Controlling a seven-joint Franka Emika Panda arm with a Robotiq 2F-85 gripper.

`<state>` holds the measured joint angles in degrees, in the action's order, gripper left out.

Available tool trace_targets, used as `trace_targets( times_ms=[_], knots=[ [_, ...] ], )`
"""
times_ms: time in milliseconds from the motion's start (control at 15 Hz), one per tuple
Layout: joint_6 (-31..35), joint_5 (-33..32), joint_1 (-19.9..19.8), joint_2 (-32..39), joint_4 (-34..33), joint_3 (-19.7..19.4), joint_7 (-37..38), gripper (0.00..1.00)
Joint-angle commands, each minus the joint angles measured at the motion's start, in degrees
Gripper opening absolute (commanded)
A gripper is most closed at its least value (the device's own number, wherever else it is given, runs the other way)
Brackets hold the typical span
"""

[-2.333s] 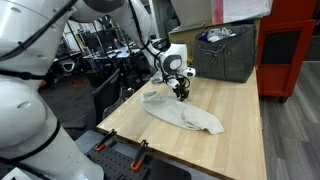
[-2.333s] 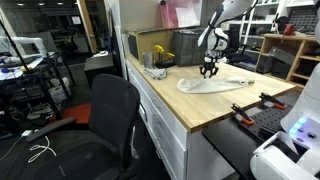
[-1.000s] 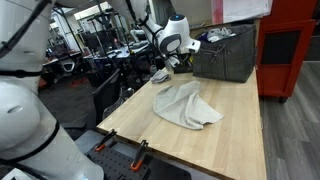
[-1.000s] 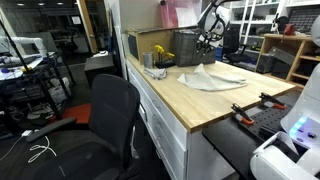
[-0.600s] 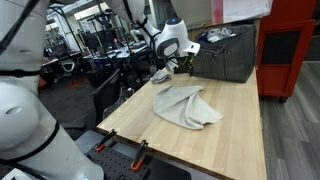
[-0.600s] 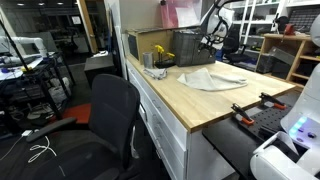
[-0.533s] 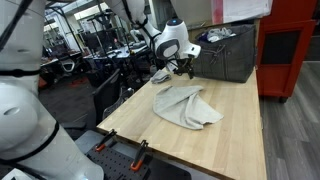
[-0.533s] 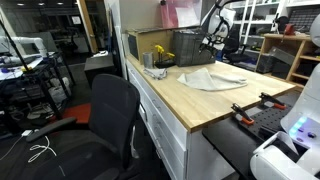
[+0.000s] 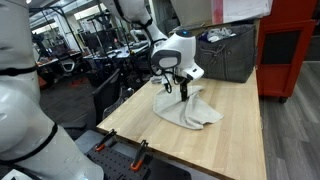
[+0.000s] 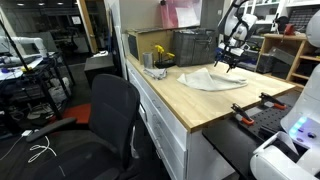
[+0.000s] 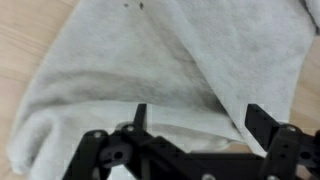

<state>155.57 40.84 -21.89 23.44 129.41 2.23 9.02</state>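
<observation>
Item: cloth [image 9: 188, 108], pale grey-white and crumpled. It lies in a loose heap with folds on the light wooden table [image 9: 240, 135]. In both exterior views it sits about mid-table [image 10: 190, 105], well clear of the near edge. In an exterior view it shows as a low, flattish mound [image 10: 208, 79]. In the wrist view the cloth [image 11: 160, 60] fills most of the picture, with one long fold running diagonally across it and bare wood showing at the corners.

End effector [image 9: 177, 88]: directly over the far part of the cloth, pointing down, with the fingertips well above the fabric. The jaws stand wide open with nothing between them. The wrist view shows the end effector [image 11: 200, 125] with its two dark fingers well apart and cloth beneath both. In an exterior view it [image 10: 228, 65] hangs over the far right part of the cloth.

Surroundings:
- Dark mesh bin [image 9: 226, 55] at the far end of the table, beyond the cloth.
- Yellow flowers [image 10: 162, 52] beside the bin.
- Orange-handled clamps [image 9: 140, 150] on the near table edge.
- Black office chair [image 10: 108, 115] off the table's side.
- Red cabinet [image 9: 285, 55] at far right.
</observation>
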Motion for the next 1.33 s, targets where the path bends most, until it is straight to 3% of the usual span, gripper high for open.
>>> trace_targets(
  times_ms=[0,267,600,933,1000,1267],
  knots=[
    [-5.32,3.74,1.17,-3.28,5.85,-3.87,0.07,1.00],
    [-7.23,7.09,1.76,-2.56,9.27,-6.32,-1.14,1.00],
    [-5.85,14.57,2.36,-1.29,11.26,-6.03,-4.66,1.00],
    [-3.35,25.64,3.50,0.56,10.19,-5.38,-16.47,1.00],
    [-1.79,26.62,1.96,1.01,10.17,-3.50,-18.37,1.00],
    [4.81,29.92,2.71,3.80,9.83,-2.34,-24.82,1.00]
  ],
)
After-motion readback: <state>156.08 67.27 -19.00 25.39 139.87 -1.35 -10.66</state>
